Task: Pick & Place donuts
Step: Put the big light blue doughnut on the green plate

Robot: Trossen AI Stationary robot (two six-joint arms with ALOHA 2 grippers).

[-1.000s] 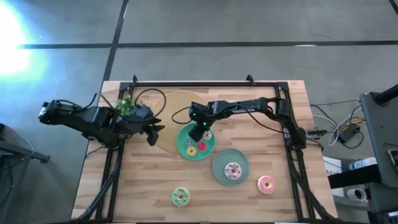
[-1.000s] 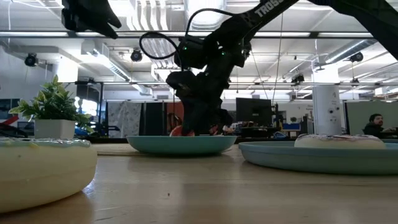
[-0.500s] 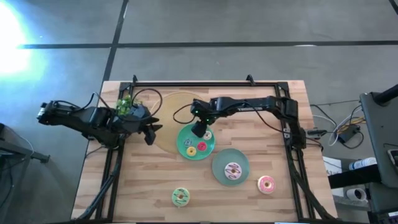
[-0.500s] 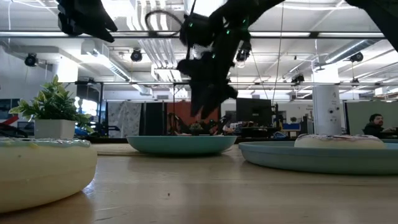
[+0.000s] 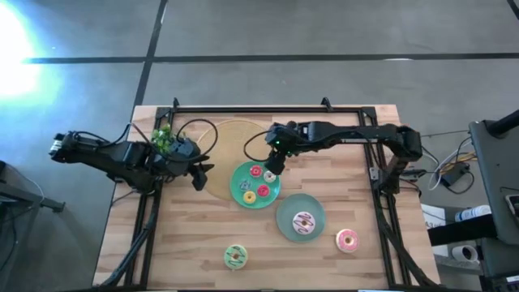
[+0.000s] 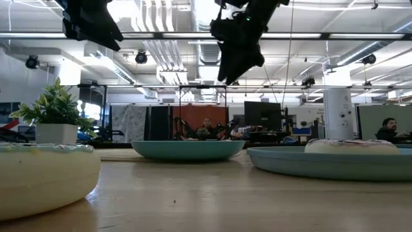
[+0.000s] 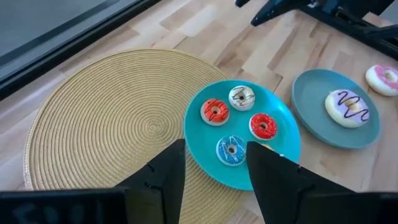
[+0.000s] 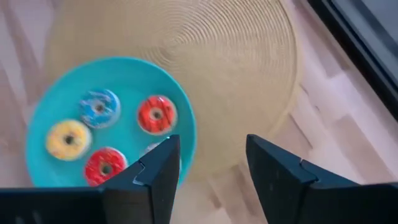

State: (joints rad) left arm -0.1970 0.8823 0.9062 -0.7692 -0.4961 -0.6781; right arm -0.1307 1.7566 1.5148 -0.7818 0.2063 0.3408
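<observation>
Wooden table (image 5: 186, 243), small donuts (image 7: 239, 124) on teal plate (image 7: 287, 140)

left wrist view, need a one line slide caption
Open left pincer looks over a teal plate of small donuts on a woven mat.

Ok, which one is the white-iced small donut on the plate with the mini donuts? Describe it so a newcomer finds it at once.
Start at the big tan woven mat; the teal plate overlapping its edge holds five small donuts. The white-iced donut sits on the plate's side nearest the right arm's pincer, beside a red donut with dark stripes. It is the only white one there; its neighbours are red, blue and yellow.
</observation>
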